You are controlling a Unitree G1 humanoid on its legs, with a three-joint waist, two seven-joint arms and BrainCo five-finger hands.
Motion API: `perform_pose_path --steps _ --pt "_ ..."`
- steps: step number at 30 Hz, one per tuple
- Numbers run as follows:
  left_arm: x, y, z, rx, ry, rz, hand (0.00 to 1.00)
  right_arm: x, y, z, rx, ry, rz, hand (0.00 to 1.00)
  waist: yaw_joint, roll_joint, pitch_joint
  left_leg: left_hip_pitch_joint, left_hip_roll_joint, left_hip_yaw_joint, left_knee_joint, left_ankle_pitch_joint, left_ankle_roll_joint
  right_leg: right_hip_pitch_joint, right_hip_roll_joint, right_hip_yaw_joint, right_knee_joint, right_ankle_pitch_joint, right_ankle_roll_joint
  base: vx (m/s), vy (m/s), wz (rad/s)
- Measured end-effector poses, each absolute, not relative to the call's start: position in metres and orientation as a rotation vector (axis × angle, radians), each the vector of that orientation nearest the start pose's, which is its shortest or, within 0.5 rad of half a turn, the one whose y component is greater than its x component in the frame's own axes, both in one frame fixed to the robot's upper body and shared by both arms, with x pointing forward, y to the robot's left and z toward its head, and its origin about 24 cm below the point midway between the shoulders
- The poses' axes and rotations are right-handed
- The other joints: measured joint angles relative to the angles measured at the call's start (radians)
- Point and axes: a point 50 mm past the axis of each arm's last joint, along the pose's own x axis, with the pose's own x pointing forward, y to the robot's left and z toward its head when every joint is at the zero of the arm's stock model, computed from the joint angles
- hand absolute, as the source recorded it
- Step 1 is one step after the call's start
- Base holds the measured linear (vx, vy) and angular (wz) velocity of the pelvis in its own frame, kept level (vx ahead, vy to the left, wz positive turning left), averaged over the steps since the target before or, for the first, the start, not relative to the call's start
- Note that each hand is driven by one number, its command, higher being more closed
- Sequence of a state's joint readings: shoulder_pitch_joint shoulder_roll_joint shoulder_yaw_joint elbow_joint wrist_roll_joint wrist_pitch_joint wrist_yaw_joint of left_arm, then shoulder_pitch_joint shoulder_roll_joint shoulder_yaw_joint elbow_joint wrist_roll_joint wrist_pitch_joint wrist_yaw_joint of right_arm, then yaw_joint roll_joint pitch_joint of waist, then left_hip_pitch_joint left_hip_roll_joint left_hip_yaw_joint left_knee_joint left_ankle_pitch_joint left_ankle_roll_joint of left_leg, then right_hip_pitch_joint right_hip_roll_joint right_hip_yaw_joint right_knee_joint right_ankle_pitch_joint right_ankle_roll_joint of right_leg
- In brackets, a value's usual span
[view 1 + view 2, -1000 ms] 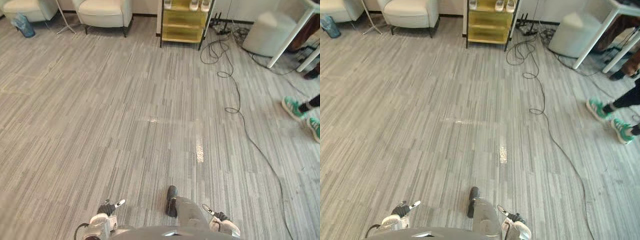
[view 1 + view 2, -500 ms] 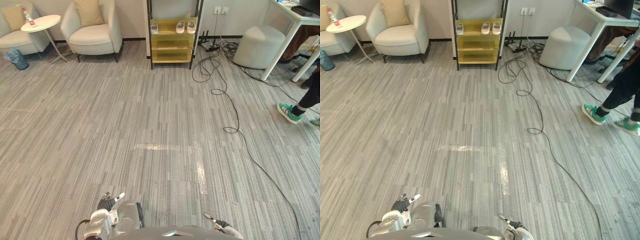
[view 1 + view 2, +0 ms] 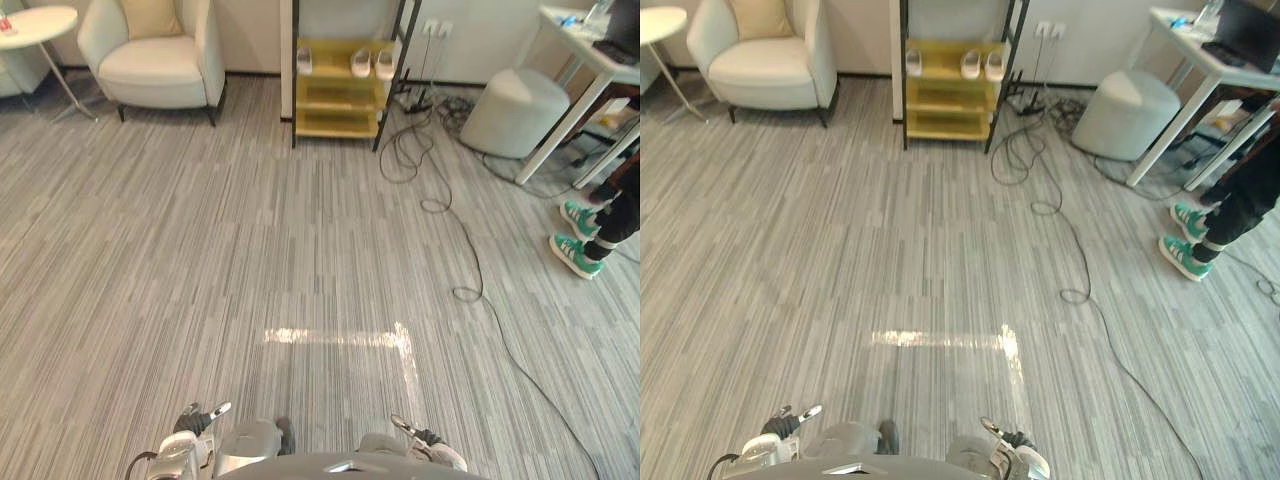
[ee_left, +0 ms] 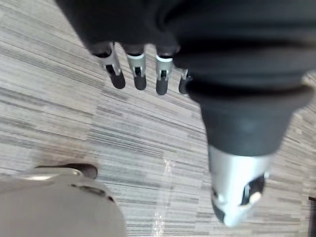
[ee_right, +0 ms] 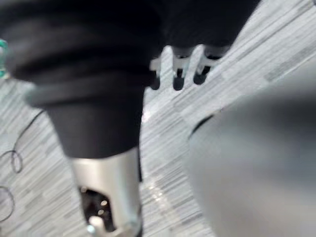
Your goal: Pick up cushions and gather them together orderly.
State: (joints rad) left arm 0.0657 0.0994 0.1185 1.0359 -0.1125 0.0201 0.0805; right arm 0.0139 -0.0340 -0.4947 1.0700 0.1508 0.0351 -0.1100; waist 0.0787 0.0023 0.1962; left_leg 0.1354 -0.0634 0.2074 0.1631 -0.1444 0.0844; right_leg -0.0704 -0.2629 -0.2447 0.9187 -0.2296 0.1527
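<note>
Before us lies the grey striped carpet floor (image 3: 250,250); far left stands a cream upholstered armchair (image 3: 150,55) with a beige square cushion (image 3: 150,17) propped on it, cut off at the top. We judge this a walk toward it — left hand (image 4: 138,69) and right hand (image 5: 182,64) hang relaxed, holding nothing.

No text, label, number or sign can be read anywhere here: nothing legible stands on the yellow shelf (image 3: 342,88), the armchair (image 3: 152,55), the round stool (image 3: 514,112) or the grey floor (image 3: 250,250).
</note>
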Motion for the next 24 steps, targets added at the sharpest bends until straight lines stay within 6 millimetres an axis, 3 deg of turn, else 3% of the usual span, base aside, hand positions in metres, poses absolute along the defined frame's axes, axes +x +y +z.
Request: perform_pose_path --steps 1,3,5,6,8,11,13,15,16,17,19,20,22,23,24 --pt "0.1 0.209 -0.158 -0.029 1.104 0.308 0.0 0.096 -0.22 -0.16 0.325 1.081 -0.642 0.0 -0.004 -0.007 -0.008 0.025 0.0 -0.018 -0.021 0.0 0.0 -0.001 -0.003 -0.06 -0.116 -0.024 -0.028 0.22 -0.06 0.37" --pt "0.1 0.21 -0.158 -0.026 1.103 0.306 0.0 0.095 -0.22 -0.16 0.326 1.083 -0.643 0.0 -0.008 -0.01 -0.01 0.044 0.003 -0.044 -0.039 -0.007 -0.012 -0.002 0.015 -0.094 -0.338 -0.019 -0.046 0.18 -0.112 0.45" --pt "0.098 0.21 -0.159 -0.026 1.108 0.309 0.0 0.097 -0.22 -0.16 0.328 1.082 -0.641 0.0 -0.012 -0.009 -0.01 0.043 0.009 -0.068 -0.044 -0.017 -0.027 -0.015 0.058 -0.049 -0.593 0.057 -0.066 0.16 -0.151 0.36" --pt "0.094 0.21 -0.16 -0.027 1.118 0.312 0.0 0.098 -0.22 -0.16 0.331 1.079 -0.642 0.0 -0.024 -0.005 -0.012 0.045 0.021 -0.083 -0.041 -0.027 -0.042 -0.017 0.096 0.012 -0.676 0.147 -0.07 0.21 -0.217 0.25" --pt "0.087 0.208 -0.162 -0.032 1.138 0.317 0.0 0.097 -0.221 -0.16 0.341 1.081 -0.656 0.0 -0.025 -0.004 -0.017 0.044 0.046 -0.101 -0.03 -0.046 -0.073 0.006 0.152 0.068 -0.746 0.25 -0.065 0.23 -0.263 0.1" --pt "0.079 0.202 -0.165 -0.072 1.166 0.337 0.0 0.096 -0.224 -0.159 0.353 1.074 -0.676 0.0 -0.034 0.035 -0.027 0.041 0.106 -0.113 -0.028 -0.073 -0.114 0.011 0.207 0.037 -0.747 0.217 -0.095 0.17 -0.211 -0.03" --pt "0.078 0.2 -0.166 -0.074 1.173 0.334 0.0 0.092 -0.228 -0.16 0.355 1.077 -0.696 0.0 -0.047 0.045 -0.037 0.041 0.135 -0.136 -0.003 -0.088 -0.138 0.039 0.229 0.009 -0.755 0.189 -0.102 0.18 -0.184 0.39" --pt "0.081 0.201 -0.165 -0.075 1.159 0.332 0.0 0.085 -0.228 -0.161 0.353 1.091 -0.703 0.0 -0.04 0.04 -0.035 -0.022 0.154 -0.162 0.16 -0.114 -0.176 0.075 0.238 -0.016 -0.77 0.164 -0.113 0.15 -0.153 0.43" --pt "0.085 0.2 -0.164 -0.075 1.144 0.33 0.0 0.081 -0.231 -0.161 0.347 1.098 -0.714 0.0 -0.03 0.03 -0.029 -0.106 0.164 -0.167 0.329 -0.118 -0.184 0.099 0.24 -0.026 -0.78 0.157 -0.117 0.14 -0.11 0.28" --pt "0.088 0.2 -0.163 -0.075 1.131 0.328 0.0 0.075 -0.236 -0.161 0.339 1.104 -0.73 0.0 -0.021 0.048 -0.032 -0.172 0.189 -0.154 0.478 -0.116 -0.188 0.126 0.248 -0.042 -0.795 0.161 -0.126 0.14 -0.074 0.19" --pt "0.086 0.197 -0.163 -0.082 1.134 0.326 0.0 0.073 -0.237 -0.161 0.345 1.104 -0.742 0.0 -0.017 0.059 -0.034 -0.201 0.219 -0.117 0.547 -0.128 -0.174 0.152 0.251 -0.045 -0.798 0.151 -0.129 0.12 0.019 0.08" --pt "0.086 0.197 -0.163 -0.078 1.135 0.325 0.0 0.073 -0.237 -0.161 0.348 1.103 -0.744 0.0 -0.02 0.058 -0.034 -0.216 0.229 -0.102 0.543 -0.144 -0.169 0.164 0.248 -0.038 -0.802 0.143 -0.137 0.15 0.093 0.01" --pt "0.086 0.197 -0.163 -0.076 1.134 0.323 0.0 0.072 -0.236 -0.161 0.355 1.103 -0.75 0.0 -0.018 0.057 -0.032 -0.227 0.226 -0.089 0.406 -0.148 -0.165 0.172 0.222 -0.035 -0.797 0.144 -0.109 0.13 0.146 -0.04" --pt "0.086 0.193 -0.164 -0.083 1.136 0.316 0.0 0.072 -0.238 -0.16 0.358 1.094 -0.758 0.0 -0.024 0.071 -0.031 -0.22 0.221 -0.101 0.233 -0.069 -0.17 0.169 0.216 -0.029 -0.779 0.13 -0.084 0.15 0.235 -0.06" --pt "0.085 0.199 -0.163 -0.071 1.136 0.326 0.0 0.072 -0.235 -0.161 0.373 1.093 -0.76 0.0 -0.013 0.056 -0.035 -0.18 0.176 -0.081 0.167 -0.043 -0.152 0.167 0.187 -0.003 -0.774 0.127 -0.072 0.16 0.232 0.01"
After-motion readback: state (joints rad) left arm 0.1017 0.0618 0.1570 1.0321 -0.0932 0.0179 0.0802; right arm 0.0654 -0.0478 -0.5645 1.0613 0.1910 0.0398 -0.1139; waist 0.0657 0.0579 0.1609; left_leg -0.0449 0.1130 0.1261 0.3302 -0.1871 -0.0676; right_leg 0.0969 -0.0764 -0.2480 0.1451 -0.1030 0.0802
